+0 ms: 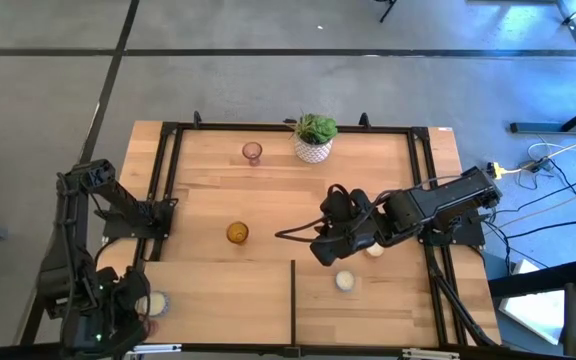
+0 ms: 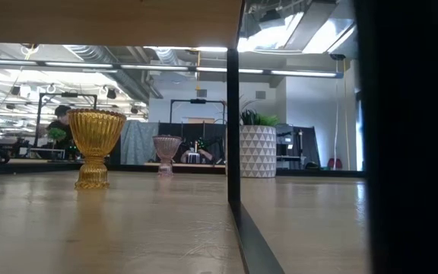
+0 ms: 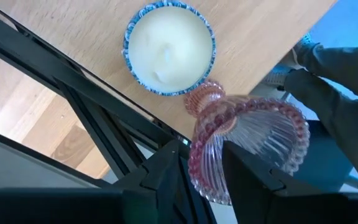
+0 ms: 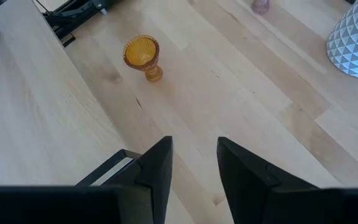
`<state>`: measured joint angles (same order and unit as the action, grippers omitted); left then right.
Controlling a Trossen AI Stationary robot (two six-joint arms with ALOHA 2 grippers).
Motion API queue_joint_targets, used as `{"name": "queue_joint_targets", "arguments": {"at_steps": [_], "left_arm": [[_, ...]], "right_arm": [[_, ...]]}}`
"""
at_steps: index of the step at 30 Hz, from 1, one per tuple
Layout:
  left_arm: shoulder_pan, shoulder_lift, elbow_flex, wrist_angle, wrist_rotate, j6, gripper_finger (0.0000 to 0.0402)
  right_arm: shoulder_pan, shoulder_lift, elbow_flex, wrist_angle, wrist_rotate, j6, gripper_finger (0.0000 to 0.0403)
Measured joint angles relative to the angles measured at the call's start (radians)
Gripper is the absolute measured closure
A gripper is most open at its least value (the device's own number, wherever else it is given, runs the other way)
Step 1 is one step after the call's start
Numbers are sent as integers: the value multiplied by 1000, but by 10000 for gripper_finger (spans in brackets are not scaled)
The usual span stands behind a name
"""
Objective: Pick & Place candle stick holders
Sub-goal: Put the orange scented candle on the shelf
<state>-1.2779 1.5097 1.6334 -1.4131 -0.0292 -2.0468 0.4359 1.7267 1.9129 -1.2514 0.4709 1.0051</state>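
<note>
My left gripper (image 1: 126, 312) is at the table's near left corner, part open around the rim of a pinkish-purple glass holder (image 3: 247, 134). Beside it stands a white holder with a blue rim (image 3: 169, 50), also in the high view (image 1: 154, 303). My right gripper (image 4: 194, 158) is open and empty above the table's middle (image 1: 326, 248). An amber glass holder (image 1: 236, 233) stands upright to its left, also in the right wrist view (image 4: 143, 56). A second pink holder (image 1: 252, 152) stands at the far side. Two white holders (image 1: 345, 281) (image 1: 374, 250) stand near the right gripper. My left gripper is part open astride the wall of the pink holder's bowl at its rim (image 3: 202, 171); one finger (image 3: 253, 177) seems to be inside the bowl and the other (image 3: 163, 177) outside. The holder is upright. Whether the foot rests on the table I cannot tell.
A white patterned pot with a green plant (image 1: 314, 138) stands at the far middle. A black frame (image 1: 168, 170) runs round the table, and a black divider (image 1: 293, 300) splits the near part. A dark mass (image 2: 409, 137) fills the low view's right side.
</note>
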Motion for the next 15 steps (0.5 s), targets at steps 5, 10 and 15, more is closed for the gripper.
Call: {"name": "queue_joint_targets", "arguments": {"at_steps": [5, 10, 15], "left_arm": [[0, 0, 23, -11, -1, -1, 266], [0, -1, 50, -31, -1, 0, 260], [0, -2, 81, -108, 0, -9, 260]], "right_arm": [[-4, 0, 0, 0, 0, 0, 272], [-6, 0, 0, 0, 0, 0, 272], [-5, 0, 0, 0, 0, 0, 272]]}}
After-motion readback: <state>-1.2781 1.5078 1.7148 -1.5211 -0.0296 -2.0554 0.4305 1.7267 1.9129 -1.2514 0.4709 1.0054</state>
